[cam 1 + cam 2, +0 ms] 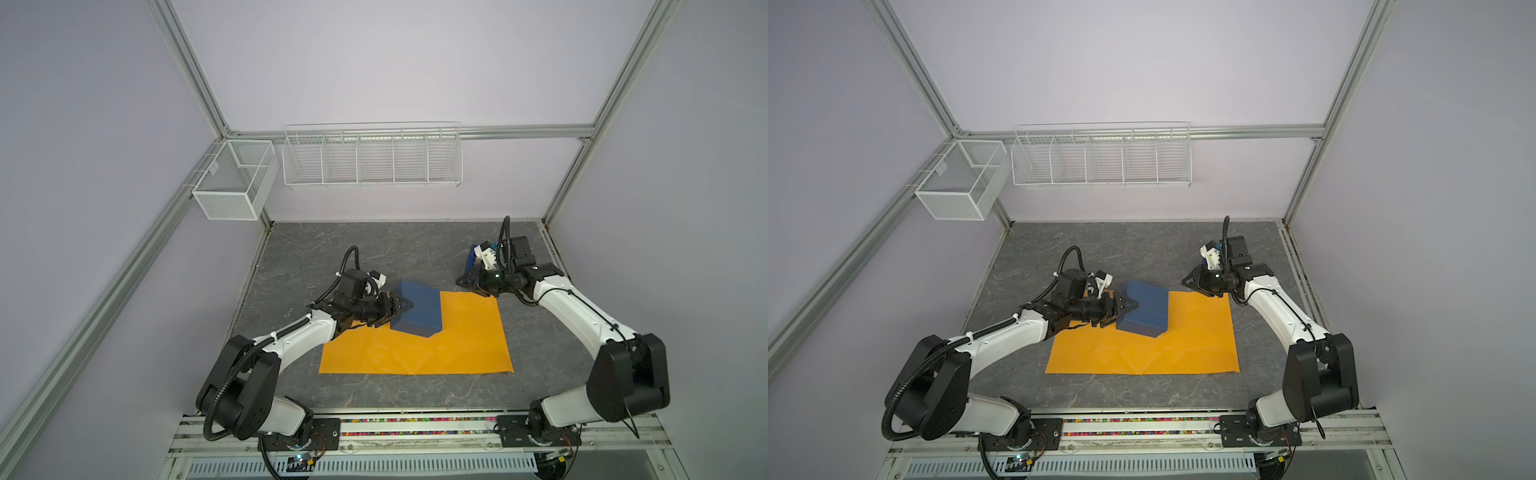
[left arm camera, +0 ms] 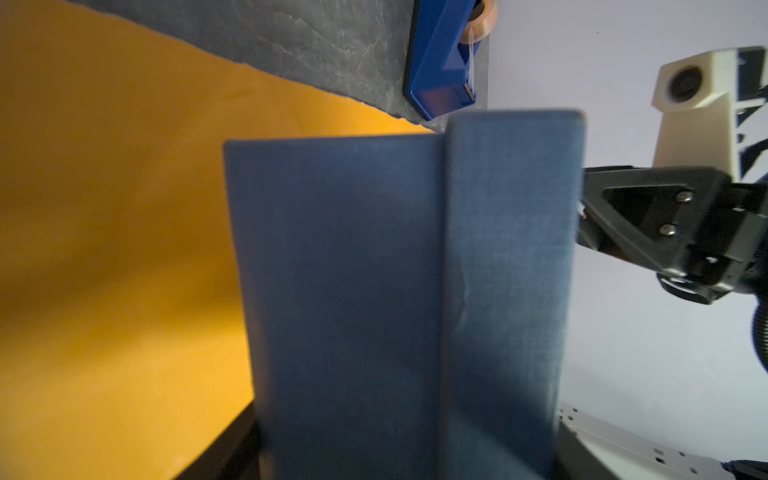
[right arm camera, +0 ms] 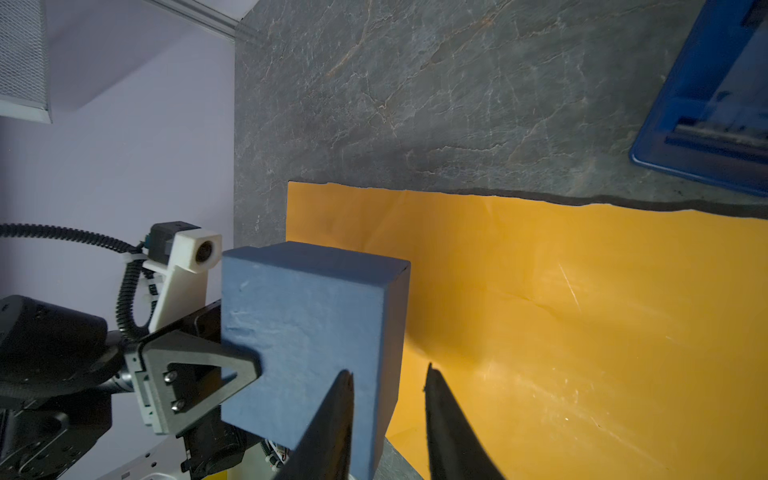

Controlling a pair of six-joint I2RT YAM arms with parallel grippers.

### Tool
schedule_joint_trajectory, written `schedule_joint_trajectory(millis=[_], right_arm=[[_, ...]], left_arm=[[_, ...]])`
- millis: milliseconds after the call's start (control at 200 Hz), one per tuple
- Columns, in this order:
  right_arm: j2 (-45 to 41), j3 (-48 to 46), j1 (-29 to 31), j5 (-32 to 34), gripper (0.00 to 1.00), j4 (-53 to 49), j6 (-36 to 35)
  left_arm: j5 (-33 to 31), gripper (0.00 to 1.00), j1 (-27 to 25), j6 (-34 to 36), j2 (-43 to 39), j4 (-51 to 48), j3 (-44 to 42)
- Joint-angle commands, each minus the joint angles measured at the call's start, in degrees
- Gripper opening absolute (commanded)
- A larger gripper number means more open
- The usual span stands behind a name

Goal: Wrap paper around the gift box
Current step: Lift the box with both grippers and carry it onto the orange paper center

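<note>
Currently the left tool (image 1: 395,316), reaching from 8 o'clock, clamps the tilted blue box (image 1: 417,311) over the middle of the paper's back part, while the right tool (image 1: 467,284) hovers partly open, holding nothing, at 1 o'clock.

My cell: surroundings
Around me: pale lilac walls (image 1: 374,62); aluminium frame rails (image 1: 519,131); white five-bay wire rack (image 1: 372,160) on the back wall; white mesh basket (image 1: 232,183) at the back-left corner; grey veined counter (image 1: 374,257); soft, even light.
</note>
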Motion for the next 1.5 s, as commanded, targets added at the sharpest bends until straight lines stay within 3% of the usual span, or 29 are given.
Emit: schedule_joint_trajectory(millis=[0, 980, 1180, 1495], right_arm=[[-1.07, -1.53, 0.08, 0.69, 0.32, -0.48, -1.55], [-2.05, -2.86, 1.82, 2.26, 0.33, -0.99, -1.46], [-2.12, -3.21, 2.08, 2.26, 0.33, -1.23, -1.54], [0.05, -4.33, 5.34, -0.19, 0.4, -1.65, -1.73]], left_arm=[[-2.66, 0.74, -1.61, -3.12, -0.74, 7.21, -2.39], [0.54, 0.74, -2.27, -7.07, 4.37, 18.91, -10.28], [-5.11, 0.97, -2.27, -0.41, 1.66, 4.57, -7.08], [-10.48, 1.0, -2.27, 5.89, 1.46, -9.36, -1.04]])
